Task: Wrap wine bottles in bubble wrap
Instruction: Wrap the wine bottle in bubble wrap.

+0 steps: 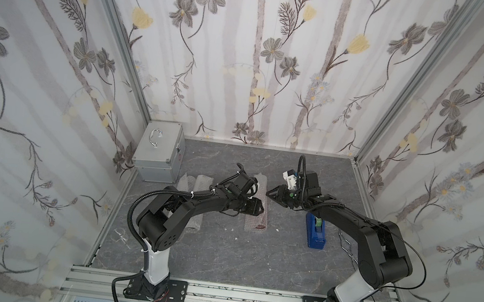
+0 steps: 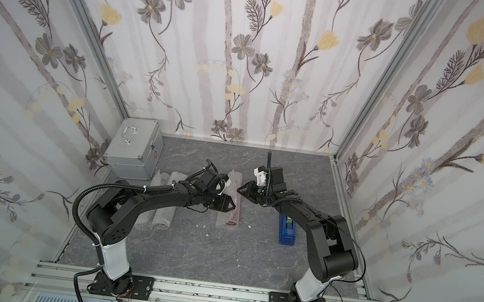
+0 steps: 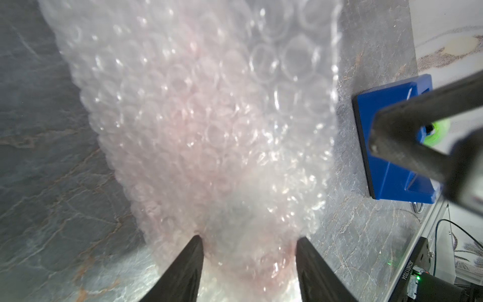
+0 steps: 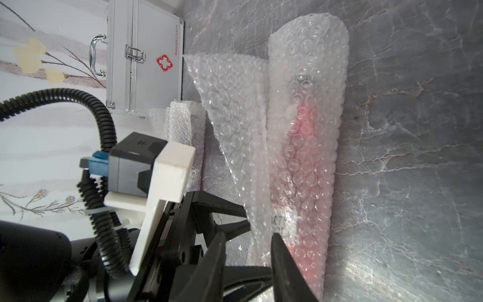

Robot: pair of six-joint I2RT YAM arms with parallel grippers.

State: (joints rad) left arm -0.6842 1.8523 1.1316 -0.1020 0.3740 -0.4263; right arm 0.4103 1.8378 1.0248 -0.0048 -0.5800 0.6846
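Note:
A wine bottle (image 4: 305,157) with red-pink liquid lies rolled in bubble wrap (image 1: 256,219) (image 2: 228,216) at the table's middle. My left gripper (image 3: 249,240) (image 1: 259,207) is part open across one end of this roll (image 3: 196,117), a finger to each side. A loose flap (image 4: 230,117) of the wrap stands up beside the roll. My right gripper (image 4: 247,236) (image 1: 269,192) (image 2: 240,188) is closing, and the flap's edge passes between its parted fingers. Two more rolled bubble wrap bundles (image 1: 193,215) (image 4: 185,125) lie to the left, contents hidden.
A silver metal case (image 1: 158,154) (image 2: 134,145) (image 4: 146,60) stands in the back left corner. A blue tape dispenser (image 1: 317,233) (image 2: 287,231) (image 3: 386,146) sits right of the roll, under my right arm. A wire object (image 1: 346,239) lies farther right.

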